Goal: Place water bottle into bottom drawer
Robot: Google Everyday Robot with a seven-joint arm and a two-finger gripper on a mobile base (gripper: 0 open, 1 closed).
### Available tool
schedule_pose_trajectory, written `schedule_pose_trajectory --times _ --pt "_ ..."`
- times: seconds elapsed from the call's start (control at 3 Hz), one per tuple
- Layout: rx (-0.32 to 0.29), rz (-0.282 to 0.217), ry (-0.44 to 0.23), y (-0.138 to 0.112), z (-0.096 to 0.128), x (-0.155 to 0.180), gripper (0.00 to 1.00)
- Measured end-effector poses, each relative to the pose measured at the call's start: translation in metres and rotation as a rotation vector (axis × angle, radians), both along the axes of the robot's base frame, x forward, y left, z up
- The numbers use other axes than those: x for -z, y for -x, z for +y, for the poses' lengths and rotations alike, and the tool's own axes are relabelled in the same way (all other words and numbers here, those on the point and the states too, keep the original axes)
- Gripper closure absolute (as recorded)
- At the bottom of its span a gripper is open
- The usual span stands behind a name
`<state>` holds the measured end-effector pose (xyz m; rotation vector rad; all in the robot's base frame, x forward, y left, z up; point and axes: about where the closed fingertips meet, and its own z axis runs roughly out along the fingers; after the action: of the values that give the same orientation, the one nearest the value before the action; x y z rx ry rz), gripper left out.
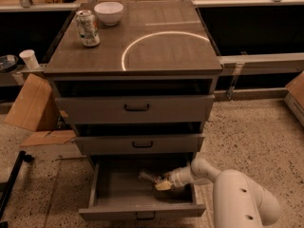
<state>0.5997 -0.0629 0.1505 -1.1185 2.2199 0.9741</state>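
Observation:
The bottom drawer (109, 208) is pulled out, its grey front low in the view. My gripper (161, 183) reaches into it from the right, inside the drawer near its right side. The water bottle (148, 177) lies tilted at the gripper's tip, a dim clear shape just above the drawer floor. The gripper is opening to let go of the bottle.
A printed soda can (88, 28) and a white bowl (109, 13) stand on the cabinet top (161, 51). Two upper drawers (137, 108) stick out slightly. Cardboard (32, 103) leans at the left, with a white cup (29, 59) behind it.

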Motion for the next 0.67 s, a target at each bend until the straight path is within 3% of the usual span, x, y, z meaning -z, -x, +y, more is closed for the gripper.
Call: schedule_pose_trajectory --times 0.33,0.67 --pt "-0.029 0.0 -0.007 -0.0026 0.0115 0.0028 0.11" --pt "-0.038 -0.011 -0.027 -0.001 0.0131 -0.0028 0.0"
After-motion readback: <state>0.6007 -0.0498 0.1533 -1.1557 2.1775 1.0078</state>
